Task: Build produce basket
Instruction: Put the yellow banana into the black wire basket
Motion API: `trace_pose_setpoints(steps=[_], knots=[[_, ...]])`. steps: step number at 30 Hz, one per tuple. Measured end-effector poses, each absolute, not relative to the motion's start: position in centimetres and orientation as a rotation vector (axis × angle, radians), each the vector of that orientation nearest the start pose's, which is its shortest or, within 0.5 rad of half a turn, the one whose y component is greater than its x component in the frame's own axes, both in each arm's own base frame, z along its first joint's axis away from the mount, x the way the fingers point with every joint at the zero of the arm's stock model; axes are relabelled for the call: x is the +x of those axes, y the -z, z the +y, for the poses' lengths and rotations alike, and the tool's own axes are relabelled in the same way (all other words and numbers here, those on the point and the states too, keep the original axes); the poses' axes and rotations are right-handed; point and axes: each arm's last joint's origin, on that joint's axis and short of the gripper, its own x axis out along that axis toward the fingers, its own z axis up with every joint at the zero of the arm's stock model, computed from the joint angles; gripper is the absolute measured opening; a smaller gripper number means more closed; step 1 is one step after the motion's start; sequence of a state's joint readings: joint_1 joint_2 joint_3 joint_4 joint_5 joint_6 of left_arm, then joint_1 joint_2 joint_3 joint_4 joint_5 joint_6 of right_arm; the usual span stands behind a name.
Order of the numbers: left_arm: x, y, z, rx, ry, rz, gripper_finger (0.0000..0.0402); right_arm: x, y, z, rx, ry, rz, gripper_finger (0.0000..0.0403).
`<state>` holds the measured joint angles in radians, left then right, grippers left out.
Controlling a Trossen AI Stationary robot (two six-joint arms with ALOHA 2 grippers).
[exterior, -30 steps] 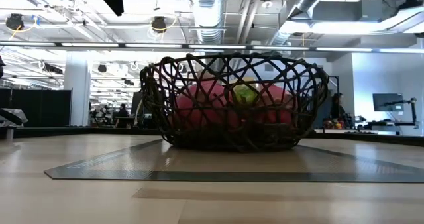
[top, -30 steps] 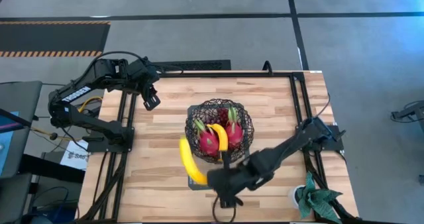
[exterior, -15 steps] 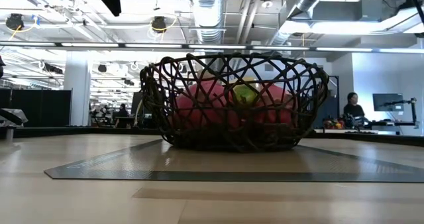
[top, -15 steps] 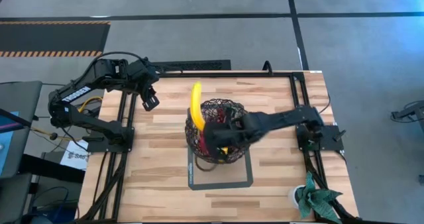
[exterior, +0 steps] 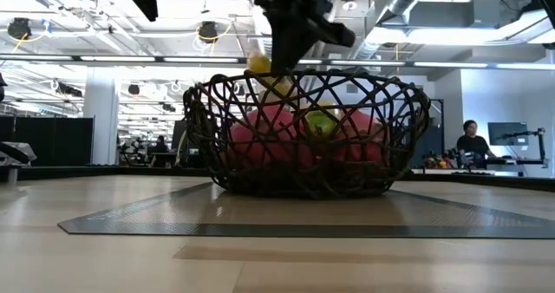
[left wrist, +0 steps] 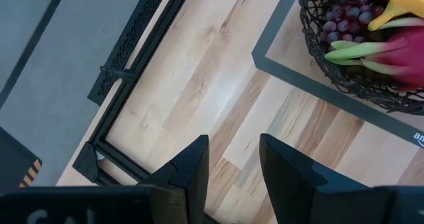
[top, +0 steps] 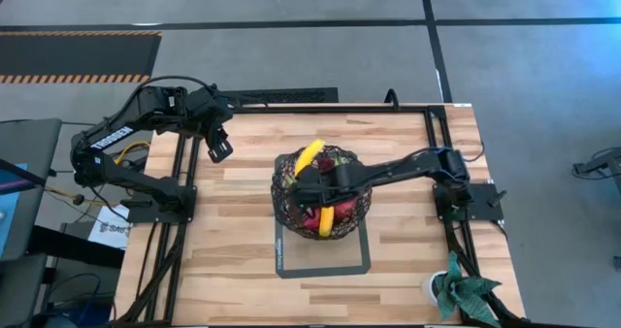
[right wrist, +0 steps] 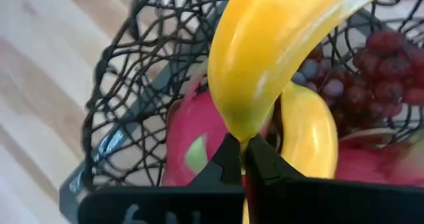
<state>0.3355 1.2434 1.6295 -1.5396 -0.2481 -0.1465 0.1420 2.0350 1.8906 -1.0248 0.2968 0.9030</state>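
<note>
The dark wire basket [top: 320, 200] stands on a grey-bordered mat, holding two pink-red dragon fruits [right wrist: 192, 144], dark red grapes [right wrist: 371, 65] and one yellow banana [right wrist: 306, 139]. My right gripper [top: 306, 178] reaches from the table's right over the basket and is shut on a second banana [top: 310, 154], whose free end shows just above the rim [exterior: 258, 64]. My left gripper [top: 219, 149] waits open above the table's far left part; its view shows the basket's wall [left wrist: 324, 58] ahead. My right gripper pinches the banana's one end [right wrist: 242, 127] between its two fingertips [right wrist: 228, 159], coming slanting down from the table's right. The banana reaches away from the fingers, along their line, toward the far edge. It is held over the fruit in the basket; whether it touches that fruit I cannot tell.
The mat [top: 322, 262] lies under the basket with bare wood all around it. A green potted plant [top: 464, 295] stands at the near right corner. A black frame [top: 434, 134] runs along the table's edges. People show far off in the room behind [exterior: 473, 141].
My right gripper has carried the banana from the near side of the basket up and toward the far edge, swinging it high over the basket's far left rim, then down to the basket's mouth. The gripper has stayed shut on it.
</note>
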Motion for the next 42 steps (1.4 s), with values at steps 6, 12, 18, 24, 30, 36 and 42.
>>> trace_pose_setpoints(steps=[6, 12, 18, 24, 30, 36, 42], knots=[[16.6, -41.4, 6.5, -0.168, -0.596, 1.129, 0.0122, 42.5, -25.9, 5.5, 0.680, 0.697, 0.932, 0.0000], [16.6, -41.4, 6.6, -0.167, -0.596, 1.128, 0.0122, 43.7, -24.5, 4.6, 0.806, 0.672, 0.797, 0.0000], [16.6, -41.4, 6.6, -0.167, -0.596, 1.128, 0.0122, 44.5, -24.1, 3.5, 0.869, 0.631, 0.722, 0.0000], [16.6, -41.4, 6.6, -0.167, -0.596, 1.128, 0.0122, 44.5, -22.9, 3.1, 0.937, 0.617, 0.728, 0.0000], [16.6, -41.4, 6.6, -0.167, -0.596, 1.128, 0.0122, 44.5, -22.6, 3.1, 0.945, 0.607, 0.718, 0.0000], [16.6, -41.4, 6.5, -0.167, -0.596, 1.130, 0.0122, 44.6, -22.6, 3.4, 0.888, 0.572, 0.727, 0.0029], [16.6, -41.4, 6.5, -0.167, -0.596, 1.129, 0.0122, 44.6, -22.6, 3.5, 0.888, 0.565, 0.721, 0.0093]])
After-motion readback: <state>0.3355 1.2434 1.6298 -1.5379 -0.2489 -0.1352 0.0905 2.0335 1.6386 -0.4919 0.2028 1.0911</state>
